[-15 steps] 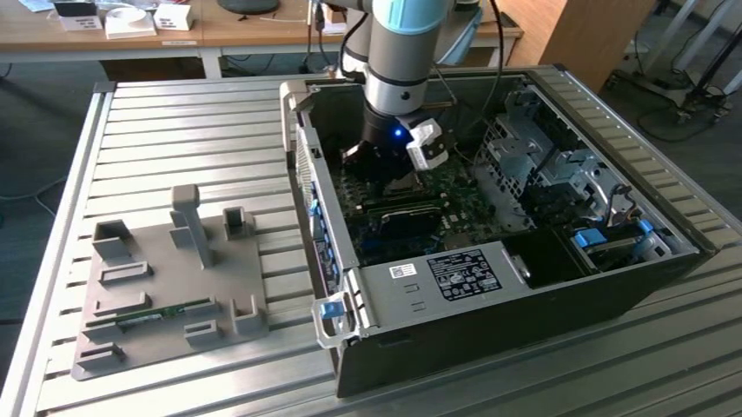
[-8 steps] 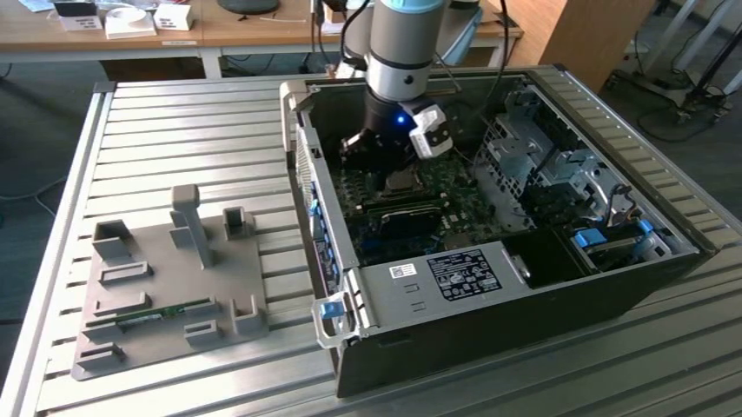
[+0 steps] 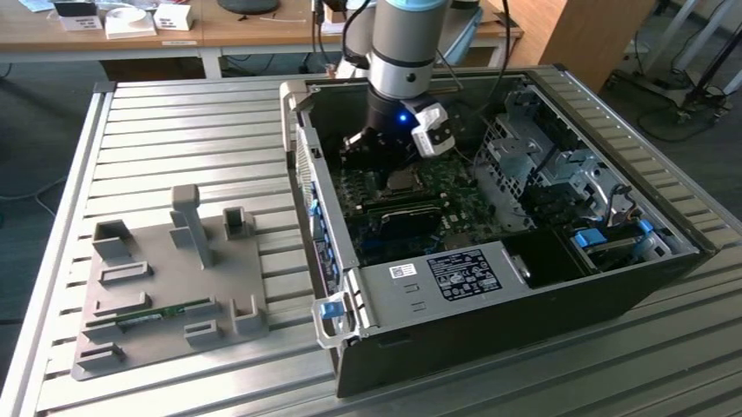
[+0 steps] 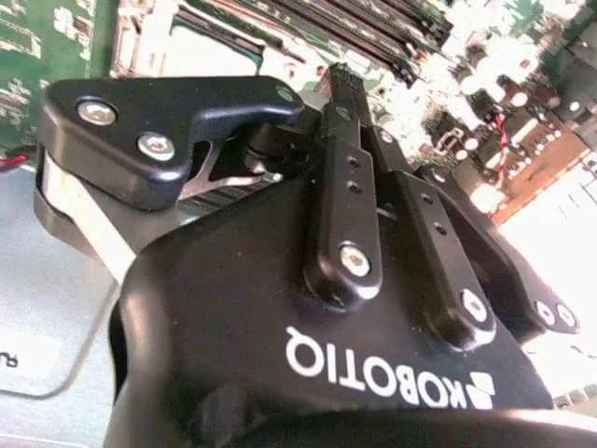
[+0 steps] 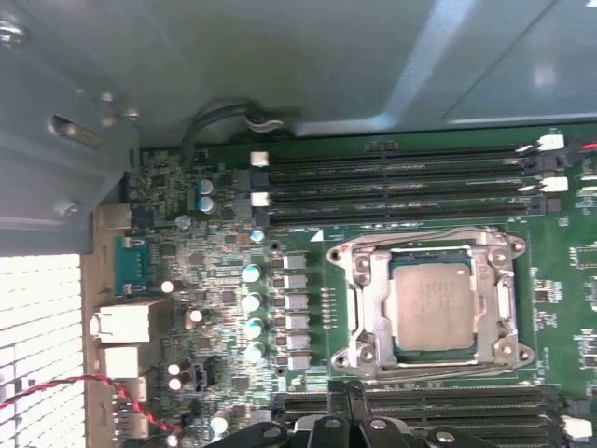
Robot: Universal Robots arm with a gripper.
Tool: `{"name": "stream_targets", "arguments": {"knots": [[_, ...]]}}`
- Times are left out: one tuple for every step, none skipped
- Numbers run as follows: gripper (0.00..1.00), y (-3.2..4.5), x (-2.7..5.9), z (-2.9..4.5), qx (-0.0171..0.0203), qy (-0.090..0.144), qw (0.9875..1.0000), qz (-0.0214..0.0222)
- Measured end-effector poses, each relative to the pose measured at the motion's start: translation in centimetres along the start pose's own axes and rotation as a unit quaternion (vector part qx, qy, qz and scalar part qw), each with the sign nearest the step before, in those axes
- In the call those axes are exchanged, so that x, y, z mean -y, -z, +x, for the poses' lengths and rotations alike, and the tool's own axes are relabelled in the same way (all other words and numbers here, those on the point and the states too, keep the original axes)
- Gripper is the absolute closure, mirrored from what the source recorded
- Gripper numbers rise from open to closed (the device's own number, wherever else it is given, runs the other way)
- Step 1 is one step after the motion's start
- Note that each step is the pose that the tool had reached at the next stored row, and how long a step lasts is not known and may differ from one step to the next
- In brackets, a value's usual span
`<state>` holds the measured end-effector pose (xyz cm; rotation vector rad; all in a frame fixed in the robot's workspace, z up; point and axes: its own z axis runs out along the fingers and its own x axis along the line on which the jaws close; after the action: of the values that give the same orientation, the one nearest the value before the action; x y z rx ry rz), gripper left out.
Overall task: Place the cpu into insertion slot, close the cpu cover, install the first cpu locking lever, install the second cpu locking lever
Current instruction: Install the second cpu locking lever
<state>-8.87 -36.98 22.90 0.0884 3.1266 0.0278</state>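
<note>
In the first wrist view the cpu (image 5: 437, 306), a silver-grey square, lies flat in the insertion slot (image 5: 508, 359) on the green board. The cpu cover (image 5: 368, 299), a silver frame, is down around it, and a thin wire lever (image 5: 420, 233) runs along one edge of the frame. My gripper (image 5: 347, 401) hovers beside the socket, over the long memory slots on one side of it. Its black fingers (image 4: 340, 187) meet at the tips with nothing between them. In the exterior view the gripper (image 3: 374, 156) hangs inside the open computer case, just above the socket (image 3: 405, 181).
The case walls (image 3: 304, 174) surround the board, and a metal drive cage (image 3: 545, 165) stands at the exterior view's right. Black memory slots (image 5: 401, 177) flank the socket. A red-black wire (image 5: 75, 387) runs near the ports. A grey fixture plate (image 3: 174, 287) lies on the slatted table.
</note>
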Motion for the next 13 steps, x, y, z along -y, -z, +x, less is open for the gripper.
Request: {"name": "stream_targets", "arguments": {"knots": [[0.89, -0.01, -0.02, -0.33, 0.0000, 0.000, 1.0000, -0.0001], [0.89, -0.02, -0.04, -0.68, 0.0000, 0.000, 1.0000, -0.0001], [0.89, -0.03, -0.06, -1.06, 0.0000, 0.000, 1.0000, -0.0001], [0.89, -0.05, -0.09, -1.51, 0.0001, 0.000, 1.0000, -0.0001], [0.89, -0.06, -0.11, -1.94, 0.0000, 0.000, 1.0000, -0.0001], [0.89, -0.07, -0.13, -2.38, 0.0001, 0.000, 1.0000, -0.0001], [0.89, -0.08, -0.16, -2.80, 0.0001, 0.000, 1.0000, -0.0001], [0.89, -0.09, -0.18, -3.21, 0.0001, 0.000, 1.0000, -0.0001], [0.89, -0.10, -0.20, -3.62, 0.0001, 0.000, 1.0000, -0.0001], [0.89, -0.11, -0.23, -4.05, 0.0001, 0.000, 1.0000, -0.0001], [0.89, -0.12, -0.25, -4.36, 0.0001, 0.000, 1.0000, -0.0001], [0.89, -0.14, -0.26, -4.47, 0.0001, 0.000, 1.0000, -0.0002], [0.89, -0.15, -0.29, -4.48, 0.0001, 0.000, 1.0000, -0.0002]]}}
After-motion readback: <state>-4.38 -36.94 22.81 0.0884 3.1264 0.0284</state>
